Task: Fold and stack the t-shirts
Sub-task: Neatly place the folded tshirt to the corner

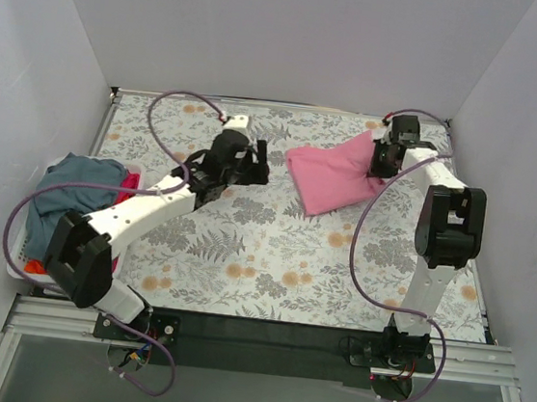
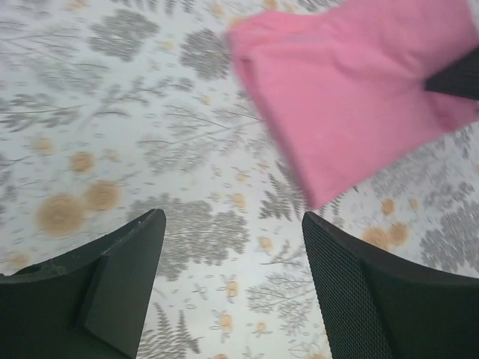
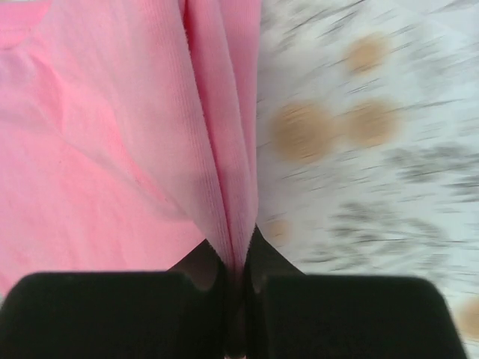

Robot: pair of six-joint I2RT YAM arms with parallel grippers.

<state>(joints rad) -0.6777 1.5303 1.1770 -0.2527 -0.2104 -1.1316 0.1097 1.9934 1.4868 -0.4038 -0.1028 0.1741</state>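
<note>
A folded bright pink t-shirt lies on the flowered table right of centre. My right gripper is shut on its right edge and lifts that edge; in the right wrist view the pink cloth runs down between the closed fingers. My left gripper is open and empty, well above the table just left of the shirt; its view shows the pink shirt ahead to the right. A slate blue-grey shirt and a red one lie in the white basket at left.
The white laundry basket stands at the table's left edge beside the left arm. White walls close in the left, back and right. A black bar runs along the near edge by the arm bases.
</note>
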